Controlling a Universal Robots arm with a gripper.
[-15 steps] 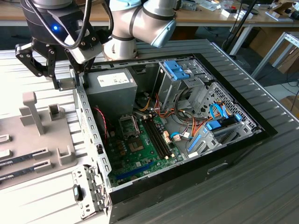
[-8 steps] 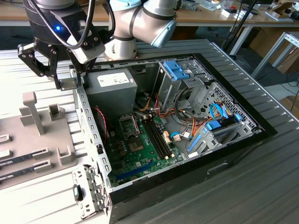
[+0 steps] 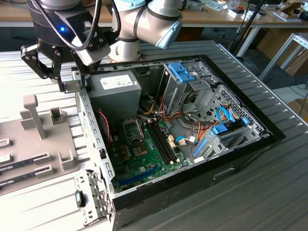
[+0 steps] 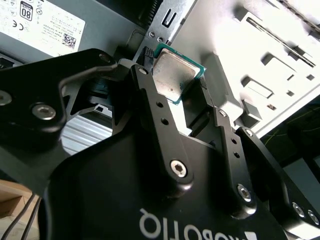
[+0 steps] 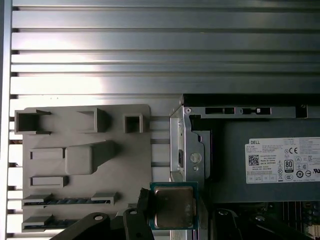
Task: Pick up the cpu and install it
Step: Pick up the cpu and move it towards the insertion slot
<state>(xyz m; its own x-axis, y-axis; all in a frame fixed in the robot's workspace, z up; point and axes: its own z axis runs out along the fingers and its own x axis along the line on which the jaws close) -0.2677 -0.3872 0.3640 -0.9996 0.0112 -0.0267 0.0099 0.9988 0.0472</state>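
Note:
My gripper [image 3: 73, 87] hangs above the rear corner of the open computer case [image 3: 91, 130], at the exterior view's left, and is shut on the cpu [image 3: 73, 85]. The cpu is a small square chip with a silver-grey metal top and a green rim. In the second wrist view the cpu [image 4: 174, 71] sits clamped between the two black fingers [image 4: 150, 107] of my gripper [image 4: 175, 85]. The first wrist view shows the cpu [image 5: 173, 206] over the case wall, held by the gripper [image 5: 172, 210]. The dark socket frame [image 3: 132, 129] lies on the motherboard inside the case.
A grey power-supply box [image 3: 115, 89] stands just inside the case beside the gripper. On the exterior view's left lies a grey fixture plate [image 3: 43, 144] with memory sticks [image 3: 21, 163] in its slots. Drive cages [image 3: 192, 82] and cables [image 3: 192, 130] fill the case's far side.

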